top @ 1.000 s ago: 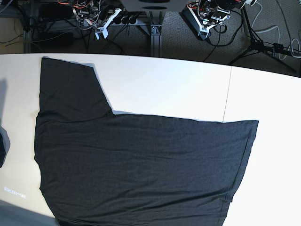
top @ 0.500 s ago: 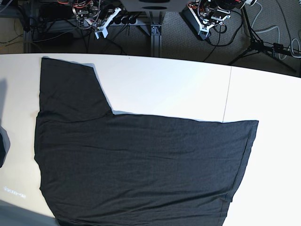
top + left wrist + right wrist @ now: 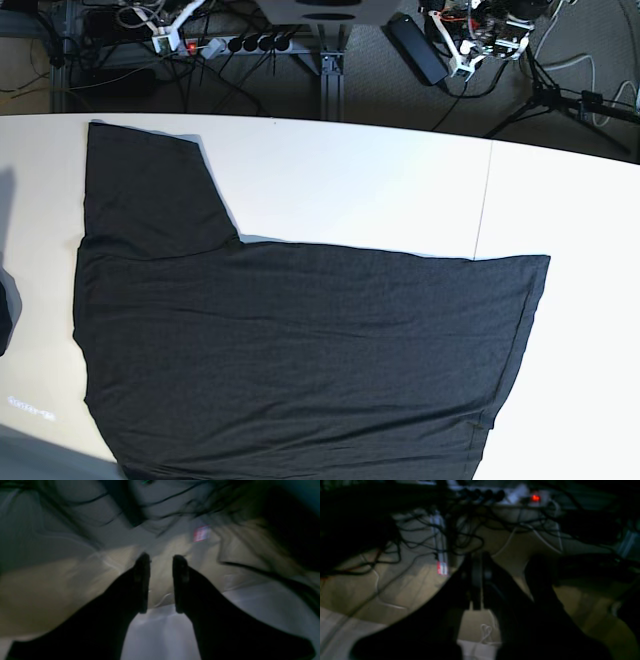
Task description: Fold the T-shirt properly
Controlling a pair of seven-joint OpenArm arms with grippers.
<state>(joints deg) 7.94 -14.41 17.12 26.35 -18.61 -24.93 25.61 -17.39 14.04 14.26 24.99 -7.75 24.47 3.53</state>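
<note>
The T-shirt lies flat on the white table, plain dark side up. One sleeve points toward the far left, and the near part runs off the bottom edge. Both arms are behind the table's far edge, away from the cloth. My left gripper hangs over the floor with a clear gap between its dark fingers and nothing in it. My right gripper is also over the floor, its fingers pressed together and empty. In the base view the left arm sits at the top right.
Behind the table are a power strip, tangled cables and a metal post. A stand's legs are at the back right. A seam crosses the tabletop. A dark object is at the left edge.
Both arms have pulled back and outward behind the table. The one at the top left has mostly left the base view, uncovering the power strip. The T-shirt has not moved.
</note>
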